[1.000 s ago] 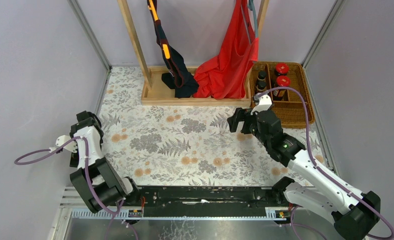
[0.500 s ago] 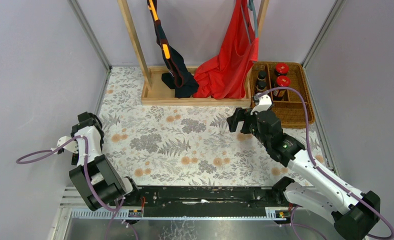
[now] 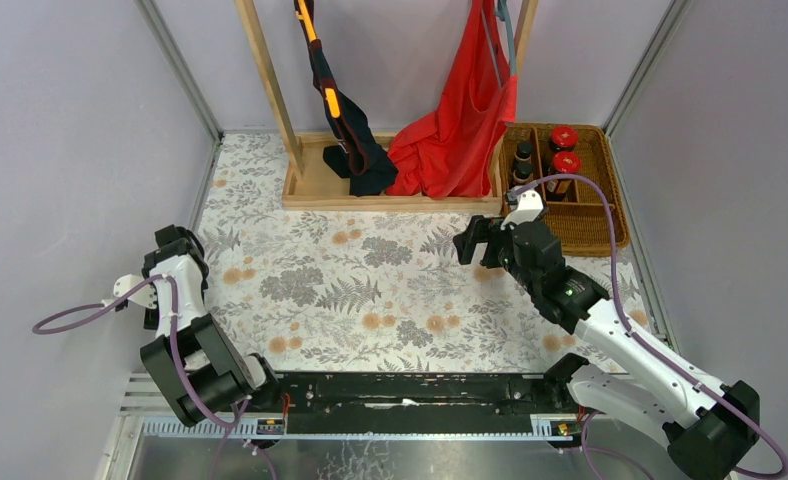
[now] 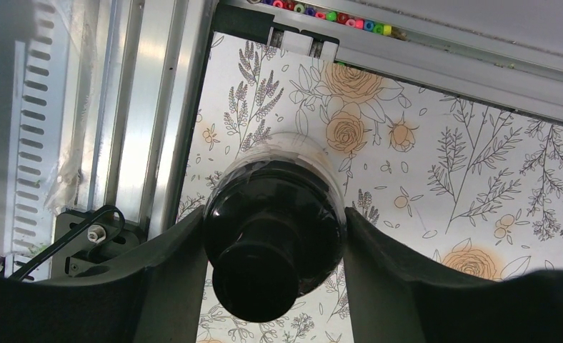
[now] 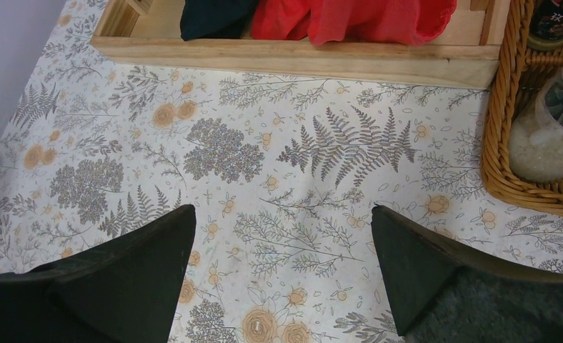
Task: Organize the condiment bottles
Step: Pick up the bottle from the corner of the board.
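Note:
In the left wrist view a black-capped bottle (image 4: 271, 214) with a pale lower body stands between my left gripper (image 4: 275, 225) fingers, near the table's metal edge rail. Both fingers press its sides, so the gripper is shut on it. My right gripper (image 3: 475, 243) hangs open over the flowered cloth, nothing between its fingers (image 5: 143, 264). To its right a wicker basket (image 3: 595, 228) holds two red-lidded dark jars (image 3: 563, 137), two small dark bottles (image 3: 523, 152) and a pale translucent bottle (image 5: 546, 139).
A wooden tray (image 3: 390, 200) at the back carries a rack with a red garment (image 3: 455, 130) and a dark one (image 3: 355, 150). Grey walls close in on both sides. A metal rail (image 4: 143, 107) runs along the table's near left edge.
My left arm has shifted slightly at the table's left edge. The right arm has not moved.

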Controlling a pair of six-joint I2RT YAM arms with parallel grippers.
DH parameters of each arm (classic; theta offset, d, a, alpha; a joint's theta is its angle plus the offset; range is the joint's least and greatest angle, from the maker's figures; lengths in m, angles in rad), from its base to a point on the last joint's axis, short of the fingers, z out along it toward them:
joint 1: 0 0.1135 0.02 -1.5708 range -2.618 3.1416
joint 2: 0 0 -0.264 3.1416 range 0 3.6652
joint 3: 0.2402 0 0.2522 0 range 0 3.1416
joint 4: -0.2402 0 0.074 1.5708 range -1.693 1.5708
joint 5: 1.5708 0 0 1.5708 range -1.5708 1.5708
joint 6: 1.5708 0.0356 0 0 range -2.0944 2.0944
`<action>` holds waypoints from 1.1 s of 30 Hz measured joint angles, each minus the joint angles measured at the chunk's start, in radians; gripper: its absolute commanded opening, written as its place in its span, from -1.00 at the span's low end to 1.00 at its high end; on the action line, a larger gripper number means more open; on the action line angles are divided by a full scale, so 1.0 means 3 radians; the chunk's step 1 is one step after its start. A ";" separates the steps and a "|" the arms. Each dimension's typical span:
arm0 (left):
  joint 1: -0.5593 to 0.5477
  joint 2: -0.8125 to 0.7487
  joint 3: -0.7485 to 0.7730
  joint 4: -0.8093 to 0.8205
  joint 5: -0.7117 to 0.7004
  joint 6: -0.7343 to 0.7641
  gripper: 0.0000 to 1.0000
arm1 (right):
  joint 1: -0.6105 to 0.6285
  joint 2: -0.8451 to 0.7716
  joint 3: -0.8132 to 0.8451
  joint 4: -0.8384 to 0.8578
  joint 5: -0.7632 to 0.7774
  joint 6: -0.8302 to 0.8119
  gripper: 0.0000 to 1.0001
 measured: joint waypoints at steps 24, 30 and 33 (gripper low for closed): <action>-0.0148 -0.0198 -0.0011 0.0017 0.0216 0.0159 -1.00 | 0.0000 -0.0036 -0.0043 0.0010 0.0003 0.0003 0.99; -0.0587 -0.0228 0.0064 -0.0004 0.0181 0.0106 -1.00 | 0.0000 -0.0033 -0.0047 0.0036 0.0005 0.0003 1.00; -0.0760 -0.0169 0.0156 -0.0041 0.0153 0.0051 -1.00 | 0.0000 -0.0033 -0.0050 0.0037 0.0015 0.0003 0.99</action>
